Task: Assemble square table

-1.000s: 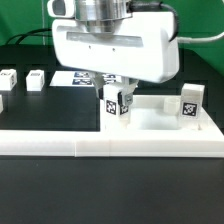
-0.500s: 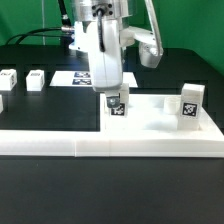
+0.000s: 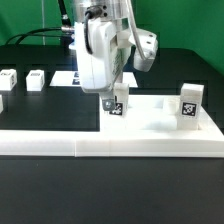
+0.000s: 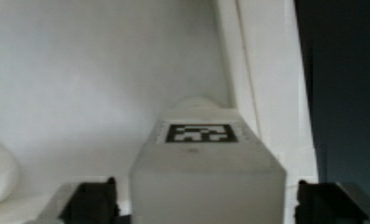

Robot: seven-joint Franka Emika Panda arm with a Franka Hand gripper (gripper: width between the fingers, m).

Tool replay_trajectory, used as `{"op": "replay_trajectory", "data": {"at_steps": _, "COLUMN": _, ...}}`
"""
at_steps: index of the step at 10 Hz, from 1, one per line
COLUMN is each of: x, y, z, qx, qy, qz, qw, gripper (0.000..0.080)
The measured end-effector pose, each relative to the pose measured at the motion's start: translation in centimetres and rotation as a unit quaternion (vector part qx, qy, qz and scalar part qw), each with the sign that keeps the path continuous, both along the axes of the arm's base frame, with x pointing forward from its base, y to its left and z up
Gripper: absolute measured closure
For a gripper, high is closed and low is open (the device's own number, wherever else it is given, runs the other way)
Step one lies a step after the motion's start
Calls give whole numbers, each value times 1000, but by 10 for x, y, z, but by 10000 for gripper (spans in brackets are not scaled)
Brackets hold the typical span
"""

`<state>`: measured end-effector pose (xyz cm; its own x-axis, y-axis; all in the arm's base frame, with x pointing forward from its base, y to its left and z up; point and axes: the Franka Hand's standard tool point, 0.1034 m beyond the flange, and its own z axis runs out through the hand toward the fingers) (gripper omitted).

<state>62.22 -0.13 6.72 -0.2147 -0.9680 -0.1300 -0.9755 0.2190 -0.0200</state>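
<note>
A black surface (image 3: 110, 190) fills the scene, with a green backdrop across the exterior view's top. Across the middle of the surface runs a long low white wall (image 3: 60, 145). Just behind it, toward the exterior view's right, lies the large thick white plastic square slab (image 3: 155, 120) of the table, flat and close against the wall.

The white robot arm (image 3: 100, 50) reaches straight down over the slab's corner on the exterior view's left, on the side next to the wall. Under it, 1 short white block leg (image 3: 116, 107) with a black-and-white tag stands upright on the slab. In the wrist view this leg (image 4: 203, 165) sits between the jaws, close to the slab's edge, with black surface beyond. The jaws are apart: their dark fingertips (image 4: 93, 202) flank the leg on both sides, and grip it.

A 2nd tagged white leg (image 3: 190, 101) stands upright at the slab's near corner on the exterior view's right. Toward the surface's edge on the exterior view's left, 3 more small white tagged legs (image 3: 10, 78) (image 3: 37, 78) rest apart from the slab, and the marker board (image 3: 68, 78) lies flat beside them.
</note>
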Motion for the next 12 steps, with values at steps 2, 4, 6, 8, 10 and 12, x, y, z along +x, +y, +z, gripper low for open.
{"op": "replay_trajectory", "data": {"at_steps": 2, "x": 0, "y": 4, "z": 2, "qx": -2, "qy": -9, "qz": 66, "qw": 998, "gripper": 211}}
{"op": "replay_trajectory", "data": {"at_steps": 4, "x": -3, "y": 3, "z": 2, "qx": -19, "qy": -41, "qz": 216, "qw": 975, "gripper": 153}}
{"op": "replay_trajectory", "data": {"at_steps": 6, "x": -3, "y": 2, "z": 2, "qx": -23, "qy": -46, "qz": 274, "qw": 960, "gripper": 153}}
{"op": "replay_trajectory", "data": {"at_steps": 8, "x": -3, "y": 2, "z": 1, "qx": -32, "qy": -56, "qz": 365, "qw": 929, "gripper": 151}}
{"op": "replay_trajectory", "data": {"at_steps": 10, "x": -2, "y": 11, "z": -2, "qx": -47, "qy": -66, "qz": 494, "qw": 866, "gripper": 151}}
{"op": "replay_trajectory", "data": {"at_steps": 12, "x": -2, "y": 11, "z": -2, "qx": -57, "qy": -70, "qz": 606, "qw": 790, "gripper": 151}}
